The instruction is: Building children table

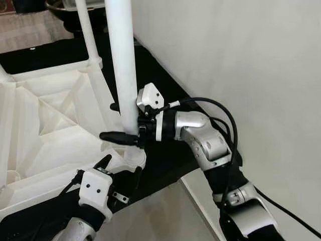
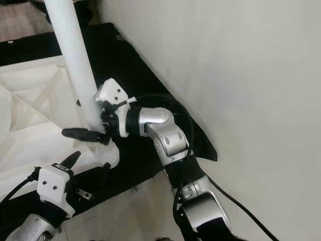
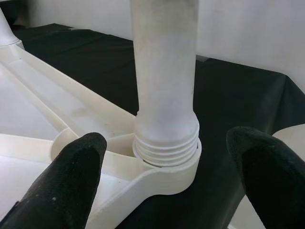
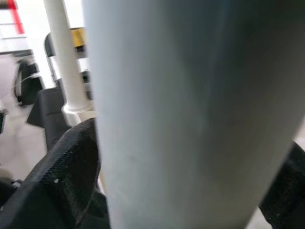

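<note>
White table leg (image 1: 122, 65) between right end effector's open fingers above threaded socket (image 3: 167, 157), upturned tabletop (image 1: 45, 120) framed by left end effector (image 1: 120, 168), fingers apart.

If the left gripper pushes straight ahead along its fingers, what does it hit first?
Most likely the threaded base of the white table leg seated in the tabletop's corner socket, which sits between the open left gripper fingers. Depth is uncertain.

A black cloth (image 1: 165, 160) is spread over a table (image 1: 165, 216) beside the wall. The upturned white tabletop (image 1: 45, 125) is laid directly on it, reaching the cloth's near edge.
</note>
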Controlling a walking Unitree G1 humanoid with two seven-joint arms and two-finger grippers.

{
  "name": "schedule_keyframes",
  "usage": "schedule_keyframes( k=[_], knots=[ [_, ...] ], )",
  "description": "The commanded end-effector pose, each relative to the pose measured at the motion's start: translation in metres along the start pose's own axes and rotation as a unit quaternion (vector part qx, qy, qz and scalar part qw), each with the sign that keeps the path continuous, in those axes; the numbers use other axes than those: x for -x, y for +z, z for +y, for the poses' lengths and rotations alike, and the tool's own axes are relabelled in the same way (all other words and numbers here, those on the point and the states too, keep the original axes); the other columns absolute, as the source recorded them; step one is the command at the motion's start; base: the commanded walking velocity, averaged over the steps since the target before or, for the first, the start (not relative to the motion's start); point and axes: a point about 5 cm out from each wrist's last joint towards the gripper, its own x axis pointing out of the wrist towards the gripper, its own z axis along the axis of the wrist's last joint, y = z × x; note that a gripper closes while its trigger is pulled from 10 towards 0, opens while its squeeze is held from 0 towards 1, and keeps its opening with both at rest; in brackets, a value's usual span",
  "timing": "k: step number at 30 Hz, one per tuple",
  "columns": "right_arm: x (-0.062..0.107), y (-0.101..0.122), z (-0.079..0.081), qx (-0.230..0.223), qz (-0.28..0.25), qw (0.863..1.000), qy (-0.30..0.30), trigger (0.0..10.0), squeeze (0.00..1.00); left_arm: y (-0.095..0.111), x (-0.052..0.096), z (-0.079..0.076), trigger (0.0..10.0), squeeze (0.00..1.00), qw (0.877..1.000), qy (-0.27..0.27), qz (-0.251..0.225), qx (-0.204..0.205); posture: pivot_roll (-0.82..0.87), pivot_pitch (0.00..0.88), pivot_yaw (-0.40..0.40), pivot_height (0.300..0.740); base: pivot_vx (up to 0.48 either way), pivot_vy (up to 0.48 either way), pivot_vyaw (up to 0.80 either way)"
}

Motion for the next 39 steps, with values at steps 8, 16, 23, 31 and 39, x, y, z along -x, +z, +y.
schedule_keyframes(
  k=[8,16,23,31,39],
  knots=[
    [-0.003,0.016,-0.015,-0.01,-0.031,0.993,0.116,10.0,0.0,0.0,0.003,-0.002,10.0,0.0,1.0,0.002,0.003,0.0,0.13,0.171,-0.062,0.74,0.0,0.0,0.0],
    [-0.002,0.014,-0.024,-0.001,-0.015,0.989,0.145,10.0,0.0,0.004,0.009,-0.004,10.0,0.0,1.0,-0.003,0.004,-0.004,0.17,0.206,-0.065,0.74,0.0,0.0,0.0],
    [0.002,0.009,-0.03,-0.002,0.003,0.989,0.146,0.0,0.0,0.008,0.012,-0.006,10.0,0.0,1.0,-0.011,0.003,0.002,0.17,0.222,-0.062,0.74,0.0,0.0,0.0],
    [0.008,-0.007,-0.037,0.006,0.029,0.996,0.08,0.0,0.0,0.009,0.011,-0.008,10.0,0.0,1.0,-0.016,0.002,0.001,0.15,0.222,-0.062,0.74,0.0,0.0,0.0],
    [0.024,-0.028,-0.042,-0.024,0.08,0.995,-0.055,0.0,0.0,0.008,0.009,-0.008,10.0,0.0,1.0,-0.017,0.001,0.0,0.1,0.214,-0.063,0.74,0.0,0.0,0.0]
  ],
)
